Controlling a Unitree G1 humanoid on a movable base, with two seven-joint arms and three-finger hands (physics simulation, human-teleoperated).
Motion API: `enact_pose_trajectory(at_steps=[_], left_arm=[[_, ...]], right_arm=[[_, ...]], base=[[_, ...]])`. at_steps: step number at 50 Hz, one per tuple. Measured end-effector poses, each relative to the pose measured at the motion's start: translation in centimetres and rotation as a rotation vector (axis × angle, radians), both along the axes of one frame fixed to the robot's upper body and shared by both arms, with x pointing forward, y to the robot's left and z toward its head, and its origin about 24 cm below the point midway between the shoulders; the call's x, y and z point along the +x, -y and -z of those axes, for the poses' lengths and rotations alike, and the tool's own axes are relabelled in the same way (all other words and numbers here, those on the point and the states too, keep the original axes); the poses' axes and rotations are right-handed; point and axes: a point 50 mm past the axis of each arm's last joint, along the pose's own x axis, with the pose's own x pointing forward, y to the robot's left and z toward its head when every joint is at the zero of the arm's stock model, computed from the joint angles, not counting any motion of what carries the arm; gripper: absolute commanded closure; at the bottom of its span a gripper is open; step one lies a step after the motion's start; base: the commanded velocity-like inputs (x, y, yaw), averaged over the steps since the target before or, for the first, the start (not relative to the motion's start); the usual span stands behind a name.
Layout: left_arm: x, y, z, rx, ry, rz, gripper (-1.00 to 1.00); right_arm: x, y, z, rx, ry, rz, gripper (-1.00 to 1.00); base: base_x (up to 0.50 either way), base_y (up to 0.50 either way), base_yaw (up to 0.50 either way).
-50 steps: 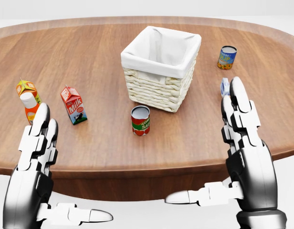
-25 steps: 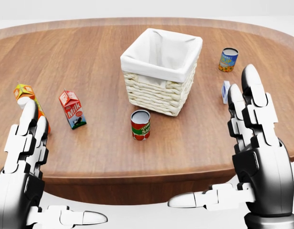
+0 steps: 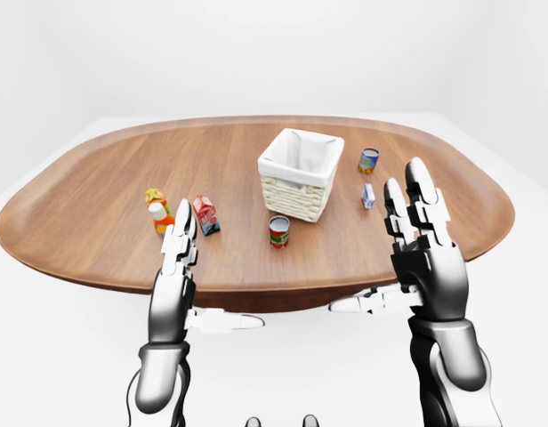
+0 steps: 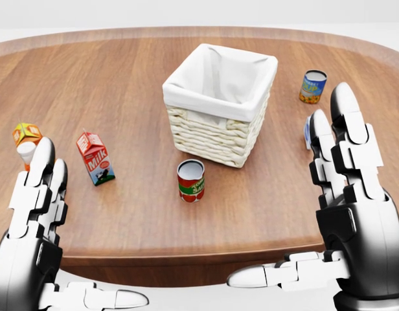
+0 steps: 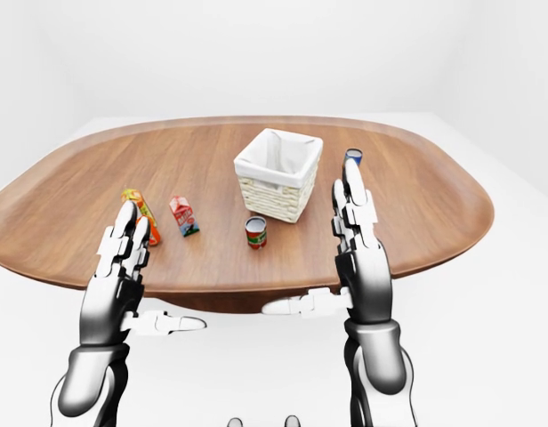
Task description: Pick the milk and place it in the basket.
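**Q:** Where are you at with the milk?

**A:** Haven't grabbed anything yet, so I'd call this the approach. My left hand (image 4: 34, 214) and right hand (image 4: 345, 188) are both up at the near edge of the table (image 4: 122, 78), fingers spread wide, holding nothing. The milk carton (image 4: 94, 157) stands upright on the left side, just past my left fingertips and well left of the basket (image 4: 219, 103), which sits mid-table.

**Q:** So what's next?

**A:** My guess: reach the left hand forward and a bit right, close around the carton's sides, lift, then carry it right over the basket rim.

**Q:** What else is on there?

**A:** One basket, one milk, one orange bottle (image 4: 24, 152) and one orange carton (image 4: 26, 133) far left, two cans: red (image 4: 190, 181) near the basket, blue (image 4: 313, 86) far right. Plus one small blue-white thing (image 3: 367, 196) mostly hidden behind my right hand; can't tell what it is.
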Motion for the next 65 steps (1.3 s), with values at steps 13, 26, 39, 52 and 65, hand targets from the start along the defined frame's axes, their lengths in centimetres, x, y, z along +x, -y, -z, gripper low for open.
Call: enact_pose_trajectory(at_steps=[13, 26, 39, 52, 65], left_arm=[[-0.1, 0.08, -0.06, 0.004, 0.003, 0.001, -1.0], [-0.16, 0.09, -0.08, 0.008, 0.006, 0.001, -1.0], [-0.17, 0.14, -0.05, 0.015, 0.012, -0.002, -1.0], [-0.03, 0.22, 0.36, 0.053, 0.027, -0.027, -1.0], [-0.1, 0.17, 0.46, 0.04, 0.02, -0.018, -1.0]], right_arm=[[-0.12, -0.08, -0.23, -0.002, 0.011, -0.003, -1.0], [-0.21, -0.11, -0.32, 0.0, 0.016, -0.007, -1.0], [-0.34, -0.21, -0.44, -0.005, 0.022, -0.012, -1.0], [-0.31, -0.32, -0.33, -0.012, 0.016, -0.016, -1.0], [-0.33, -0.35, -0.35, -0.012, 0.017, -0.018, -1.0]], base=[[0.11, 0.0, 0.0], [0.11, 0.0, 0.0], [0.1, 0.0, 0.0], [0.11, 0.0, 0.0], [0.12, 0.0, 0.0]])
